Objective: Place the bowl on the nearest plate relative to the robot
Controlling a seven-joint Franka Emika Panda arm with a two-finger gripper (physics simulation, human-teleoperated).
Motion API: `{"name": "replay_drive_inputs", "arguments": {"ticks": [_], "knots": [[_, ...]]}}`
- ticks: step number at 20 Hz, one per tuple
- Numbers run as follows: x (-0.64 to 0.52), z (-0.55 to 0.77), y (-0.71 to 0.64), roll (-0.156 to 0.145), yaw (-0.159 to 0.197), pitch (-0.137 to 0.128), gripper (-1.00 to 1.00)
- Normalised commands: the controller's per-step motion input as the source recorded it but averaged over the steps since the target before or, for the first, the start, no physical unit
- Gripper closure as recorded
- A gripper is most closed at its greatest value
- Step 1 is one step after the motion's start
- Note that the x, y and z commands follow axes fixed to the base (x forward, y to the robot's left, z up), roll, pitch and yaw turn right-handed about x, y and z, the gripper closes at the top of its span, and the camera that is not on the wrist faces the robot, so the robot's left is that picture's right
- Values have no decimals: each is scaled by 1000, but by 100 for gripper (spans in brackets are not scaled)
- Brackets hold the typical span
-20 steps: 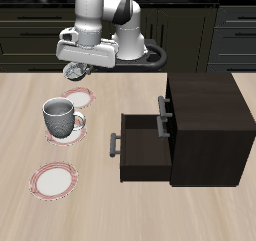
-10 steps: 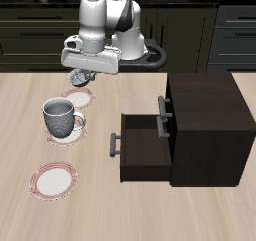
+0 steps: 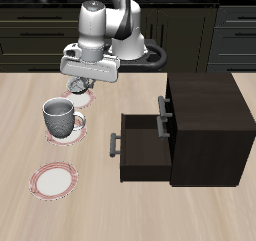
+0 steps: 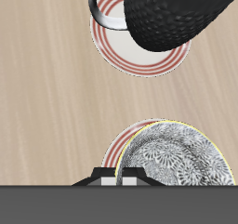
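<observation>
**Bowl carried over the back plate, release still to come**

Wooden tabletop is carrying three red-rimmed plates and a dark drawer cabinet [image 3: 190,125] with one drawer pulled out. I am holding the gripper [image 3: 80,84] low over the plate [image 3: 77,98] farthest back, the one closest to the robot's base, and I am judging that to be the target. The wrist view is showing the bowl [image 4: 172,160] pinched at its rim between the fingers, hanging just above that plate [image 4: 119,146] (whether it is touching yet, I cannot tell). A mug [image 3: 59,114] is sitting on the middle plate [image 3: 72,131]; the front plate [image 3: 53,179] is bare. Pick and carry are looking done; lowering and releasing are what I am reckoning remains.
</observation>
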Motion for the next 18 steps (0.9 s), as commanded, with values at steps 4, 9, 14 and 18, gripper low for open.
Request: {"name": "replay_drive_inputs", "arguments": {"ticks": [4, 9, 14, 18], "knots": [[66, -248, -26, -6, -42, 55, 100], [-29, -265, 139, 21, -17, 38, 100], [-10, -121, -24, -34, -8, 31, 100], [76, -1, -328, -111, -43, 13, -100]]}}
